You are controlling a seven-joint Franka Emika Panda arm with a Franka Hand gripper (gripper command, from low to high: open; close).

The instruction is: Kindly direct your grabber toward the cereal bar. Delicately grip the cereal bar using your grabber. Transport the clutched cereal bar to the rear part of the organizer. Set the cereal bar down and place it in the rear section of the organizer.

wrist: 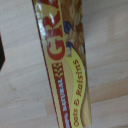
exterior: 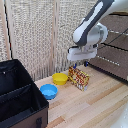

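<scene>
Wooden table [exterior: 100, 105] — grabber [exterior: 80, 64] hangs over standing cereal bar [exterior: 79, 78].

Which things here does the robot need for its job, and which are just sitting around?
For the job:
- claw, right above the box
- cereal bar, standing on the wooden table
- organizer, black with dividers

Just lying about:
- yellow bowl
- blue bowl

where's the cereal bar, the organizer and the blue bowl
cereal bar [exterior: 79, 78], exterior view, middle of its printed face
organizer [exterior: 20, 107], exterior view, black front wall
blue bowl [exterior: 48, 91], exterior view, inside of the bowl
</scene>
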